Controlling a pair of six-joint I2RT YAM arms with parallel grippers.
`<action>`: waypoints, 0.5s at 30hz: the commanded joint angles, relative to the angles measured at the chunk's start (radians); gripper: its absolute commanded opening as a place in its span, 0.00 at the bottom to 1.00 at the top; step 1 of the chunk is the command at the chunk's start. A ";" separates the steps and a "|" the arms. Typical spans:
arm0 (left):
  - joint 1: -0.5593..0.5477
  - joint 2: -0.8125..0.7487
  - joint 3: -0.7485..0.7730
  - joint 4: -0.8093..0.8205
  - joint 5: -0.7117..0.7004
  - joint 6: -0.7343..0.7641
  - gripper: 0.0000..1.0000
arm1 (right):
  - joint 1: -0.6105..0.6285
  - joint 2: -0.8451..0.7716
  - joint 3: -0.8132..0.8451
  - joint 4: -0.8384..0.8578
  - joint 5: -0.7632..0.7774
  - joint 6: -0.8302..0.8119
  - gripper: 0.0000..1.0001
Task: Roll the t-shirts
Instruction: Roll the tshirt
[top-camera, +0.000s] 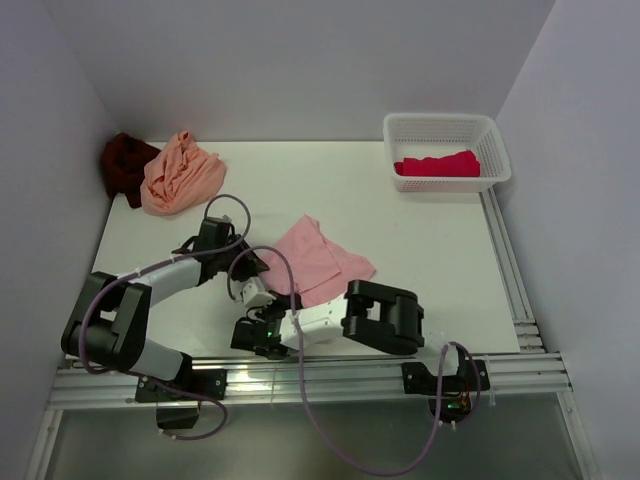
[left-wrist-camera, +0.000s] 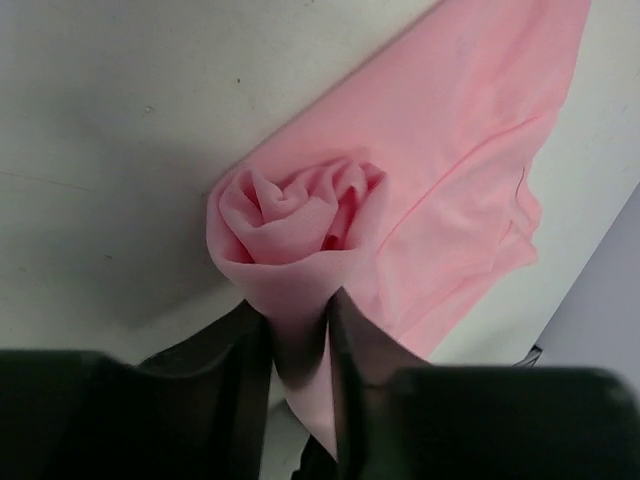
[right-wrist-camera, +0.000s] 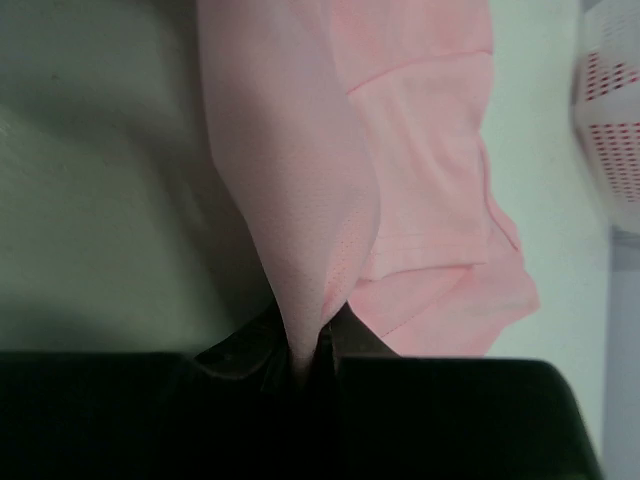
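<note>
The light pink t-shirt (top-camera: 322, 258) lies near the middle of the table, its near-left edge lifted and partly rolled. In the left wrist view the rolled end (left-wrist-camera: 285, 225) forms a spiral tube, and my left gripper (left-wrist-camera: 298, 340) is slightly open around the cloth hanging from it. My right gripper (right-wrist-camera: 312, 335) pinches a fold of the same shirt (right-wrist-camera: 420, 150), jaws nearly together. From above, the left gripper (top-camera: 258, 265) and right gripper (top-camera: 262, 300) sit close together at the shirt's left edge. A peach-orange t-shirt (top-camera: 180, 175) and a dark maroon t-shirt (top-camera: 125, 165) are heaped at the far left.
A white lattice basket (top-camera: 445, 128) stands at the far right and holds a crimson-pink t-shirt (top-camera: 440, 163); its wall (right-wrist-camera: 612, 130) shows at the right wrist view's edge. Walls close the table on the left, back and right. A metal rail (top-camera: 505, 265) runs along the right edge.
</note>
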 joint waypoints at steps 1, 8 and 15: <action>0.009 -0.049 0.019 0.022 -0.004 0.040 0.34 | -0.044 -0.185 -0.094 0.129 -0.209 -0.025 0.00; 0.035 -0.145 0.001 0.038 -0.002 0.086 0.62 | -0.200 -0.396 -0.285 0.330 -0.741 -0.047 0.00; 0.052 -0.257 -0.048 0.096 0.012 0.110 0.72 | -0.363 -0.433 -0.364 0.405 -1.185 -0.036 0.00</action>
